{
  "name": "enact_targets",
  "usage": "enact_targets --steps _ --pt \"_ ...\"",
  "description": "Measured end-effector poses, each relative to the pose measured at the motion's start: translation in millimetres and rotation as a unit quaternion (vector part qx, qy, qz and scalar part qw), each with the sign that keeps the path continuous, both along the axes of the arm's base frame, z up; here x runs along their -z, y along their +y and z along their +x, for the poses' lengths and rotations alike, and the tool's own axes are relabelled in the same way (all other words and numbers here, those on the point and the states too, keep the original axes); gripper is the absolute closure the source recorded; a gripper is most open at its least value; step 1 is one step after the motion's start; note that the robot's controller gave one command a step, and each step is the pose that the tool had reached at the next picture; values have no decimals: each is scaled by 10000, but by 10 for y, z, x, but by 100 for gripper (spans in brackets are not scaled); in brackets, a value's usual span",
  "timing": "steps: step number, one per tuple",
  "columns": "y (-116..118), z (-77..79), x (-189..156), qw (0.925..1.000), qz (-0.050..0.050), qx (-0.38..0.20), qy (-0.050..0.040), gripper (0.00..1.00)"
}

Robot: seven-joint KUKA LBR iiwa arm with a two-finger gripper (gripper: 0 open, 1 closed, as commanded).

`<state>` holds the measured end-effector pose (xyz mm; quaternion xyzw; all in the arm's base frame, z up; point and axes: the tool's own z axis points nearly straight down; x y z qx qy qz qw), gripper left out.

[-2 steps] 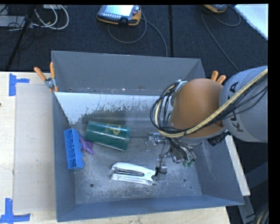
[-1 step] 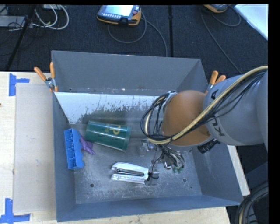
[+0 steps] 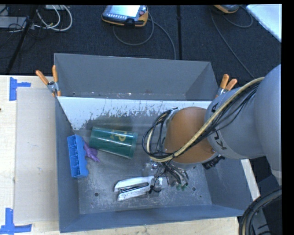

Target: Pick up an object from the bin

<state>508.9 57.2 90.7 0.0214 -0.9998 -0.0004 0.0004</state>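
Item: white-and-black stapler (image 3: 133,188), lying flat in grey bin (image 3: 133,78). Gripper (image 3: 157,182) at stapler's right end; open or closed cannot be told. Green can (image 3: 112,142) behind stapler. Step: grasp, judged. Next: firm closure, straight lift.

yellow logo on green can (image 3: 112,142), unreadable

We took this for a robotics lab. A large grey robot arm (image 3: 257,124), hung with bundled cabling, reached into a grey metal bin (image 3: 138,78). On the far side, loose cables (image 3: 161,32) and a handheld control unit (image 3: 125,13) lay on dark carpet (image 3: 92,41).
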Motion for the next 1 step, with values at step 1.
enact_targets --steps 1 --pt "0 0 0 10000 1 5 0 100"
